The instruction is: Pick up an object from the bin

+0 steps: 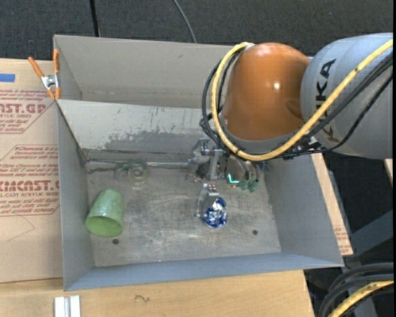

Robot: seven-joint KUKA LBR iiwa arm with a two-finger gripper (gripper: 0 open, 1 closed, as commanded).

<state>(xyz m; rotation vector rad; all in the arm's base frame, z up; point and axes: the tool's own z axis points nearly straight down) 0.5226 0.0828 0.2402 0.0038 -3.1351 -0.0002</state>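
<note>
1. Fingers [211, 191] hang under the orange wrist cover, just above a small glossy blue-and-white ball [215, 214] lying right of the middle of the bin [160, 233] floor. You cannot tell whether they are spread or drawn together, so confirm that before you commit.
2. Judge the ball as your target: it lies alone, well apart from the green cup [105, 212] on its side at the left, so nothing crowds the approach.
3. Centre the ball between the tips; a round, slick thing probably squirts out if you pinch it off-centre.
4. Go low enough to close around its widest part, without pressing into the metal floor.
5. Close gently, then lift straight up, clear of the bin walls.
</note>
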